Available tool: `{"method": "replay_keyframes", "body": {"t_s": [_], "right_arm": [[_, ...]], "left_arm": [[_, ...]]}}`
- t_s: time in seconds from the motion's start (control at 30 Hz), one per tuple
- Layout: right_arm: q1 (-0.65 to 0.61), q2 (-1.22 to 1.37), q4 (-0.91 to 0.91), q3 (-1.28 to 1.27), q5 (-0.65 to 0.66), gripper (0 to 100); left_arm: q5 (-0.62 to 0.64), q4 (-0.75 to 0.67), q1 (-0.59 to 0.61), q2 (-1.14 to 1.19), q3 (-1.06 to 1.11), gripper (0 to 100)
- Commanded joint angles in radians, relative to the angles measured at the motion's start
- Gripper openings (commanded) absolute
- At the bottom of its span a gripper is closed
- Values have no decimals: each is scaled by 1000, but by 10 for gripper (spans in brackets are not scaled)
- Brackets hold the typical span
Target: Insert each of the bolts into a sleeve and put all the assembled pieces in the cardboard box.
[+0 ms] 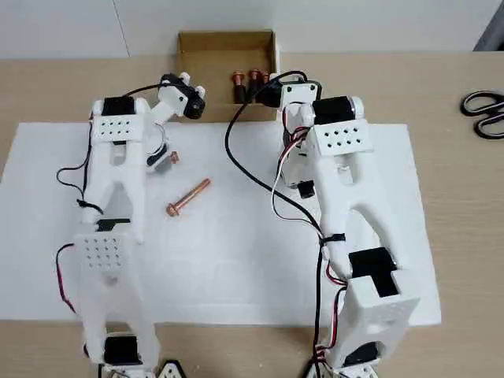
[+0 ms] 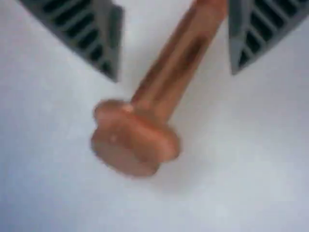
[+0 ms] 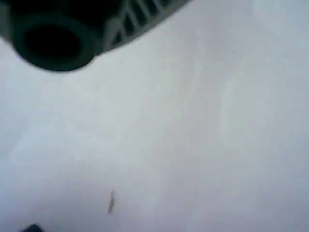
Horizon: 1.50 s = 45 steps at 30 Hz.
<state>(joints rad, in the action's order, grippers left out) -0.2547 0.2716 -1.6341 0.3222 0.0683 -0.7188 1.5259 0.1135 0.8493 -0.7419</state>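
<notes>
over on the left, the left gripper [image 2: 174,72] has its fingers [image 2: 91,34] spread apart, and a copper bolt [image 2: 140,135] runs between them. its shank is close against one finger and clear of the other, and its flanged head points out past the tips over the white sheet [image 1: 236,260]. just beyond those fingers, towards the other arm, a second bolt [image 1: 187,197] lies flat on the sheet. further out past both sets of fingertips we see the cardboard box [image 1: 209,71], with assembled pieces [image 1: 239,85] standing at its near right corner. now the right gripper [image 3: 91,34]: it is clamped on a black sleeve [image 3: 53,43], pressed beside its ribbed finger [image 3: 140,19] with the bore open to us. far right, scissors [image 1: 484,110] lie on the table [image 1: 457,236].
</notes>
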Motion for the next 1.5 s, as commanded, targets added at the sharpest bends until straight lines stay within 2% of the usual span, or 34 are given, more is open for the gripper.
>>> {"method": "replay_keyframes", "body": {"t_s": [0.0, 0.13, 0.4, 0.5, 0.6, 0.7, 0.9, 1.03, 1.13, 1.27, 1.37, 1.47], "right_arm": [[2, -64, -1, 8, 11, 4], [2, -64, 1, 8, 11, 4], [2, -64, 1, 8, 11, 4], [2, -64, 2, 8, 11, 4], [1, -71, 2, 9, 11, 4], [-1, -73, 2, 12, 11, 4], [-10, -133, -8, 12, 11, 4], [-41, -297, -33, 8, 11, 3], [-73, -426, -36, 6, 11, 3], [-114, -575, -41, 2, 8, 3], [-137, -685, -35, -61, 5, 3], [-163, -808, -31, -176, 3, 3]], "left_arm": [[3, 8, -15, 8, -68, 67], [3, 8, -37, 20, -71, 5], [5, 72, -61, 15, -74, 6], [44, 109, -60, 12, -110, 6], [77, 224, -55, -18, -232, 6], [146, 227, -54, -77, -275, 6], [339, 227, -60, -365, -156, 6], [534, 227, -61, -614, -7, 6], [549, 226, -68, -801, 117, 6], [565, 219, -144, -1053, 255, 6], [660, 153, -210, -1235, 351, 6], [743, 17, -269, -1386, 490, 6]]}}
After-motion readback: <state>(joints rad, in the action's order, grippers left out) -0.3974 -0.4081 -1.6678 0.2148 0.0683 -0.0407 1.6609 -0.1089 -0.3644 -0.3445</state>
